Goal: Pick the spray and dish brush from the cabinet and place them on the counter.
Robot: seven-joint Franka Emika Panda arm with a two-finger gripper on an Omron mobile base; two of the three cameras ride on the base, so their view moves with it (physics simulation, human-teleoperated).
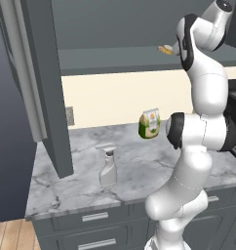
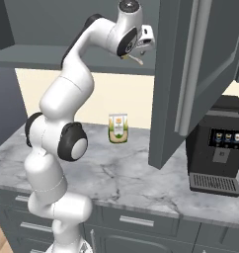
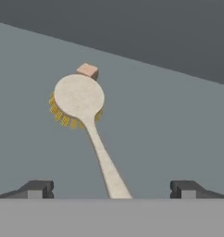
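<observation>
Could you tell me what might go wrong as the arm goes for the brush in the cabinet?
The open gripper straddles only the thin handle of the dish brush, so closing off-centre could roll or push it along the cabinet shelf. Bringing it down, the arm could knock the spray already standing on the counter.

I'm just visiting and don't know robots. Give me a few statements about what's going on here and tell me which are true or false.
1. The spray stands upright on the counter. True.
2. The gripper is clamped on the dish brush. False: its jaws stand open on either side of the handle, not closed on it.
3. The dish brush lies on the cabinet shelf. True.
4. The green-and-cream pouch is inside the cabinet. False: it stands on the counter.
5. A coffee machine sits on the counter. True.
</observation>
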